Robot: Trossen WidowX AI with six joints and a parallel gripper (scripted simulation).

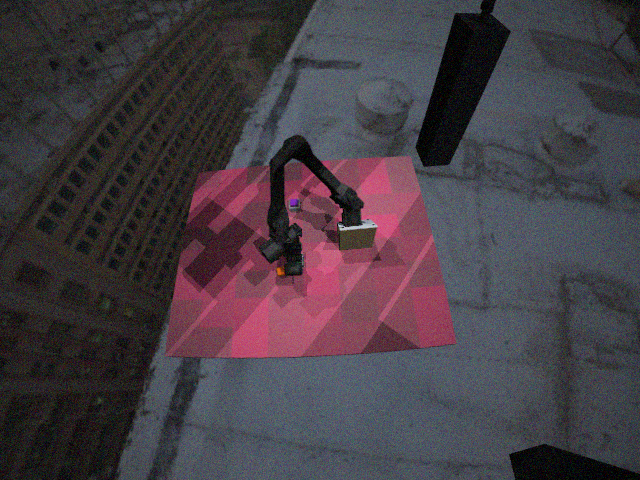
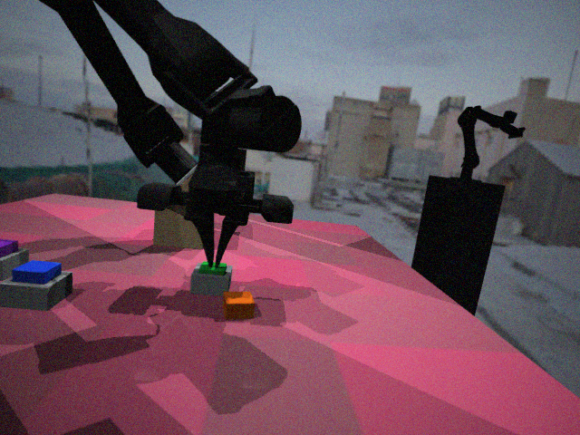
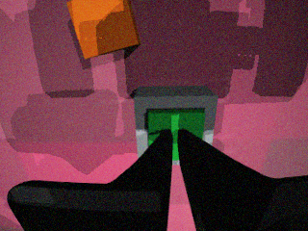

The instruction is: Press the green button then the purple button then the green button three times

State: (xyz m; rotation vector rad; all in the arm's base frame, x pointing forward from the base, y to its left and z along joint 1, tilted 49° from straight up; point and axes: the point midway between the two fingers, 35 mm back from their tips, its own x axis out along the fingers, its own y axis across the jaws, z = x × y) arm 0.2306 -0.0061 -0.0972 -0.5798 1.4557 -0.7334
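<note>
The green button sits in a grey housing on the pink mat. My gripper is shut and empty, and its fingertips rest on the top of the green button, which sits low in its housing. The purple button stands further back on its own grey base, partly cut off at the left edge in the exterior view.
An orange block lies right next to the green button's housing. A blue button on a grey base stands at the left. The arm's tan base is behind. A tall black pillar stands off the mat.
</note>
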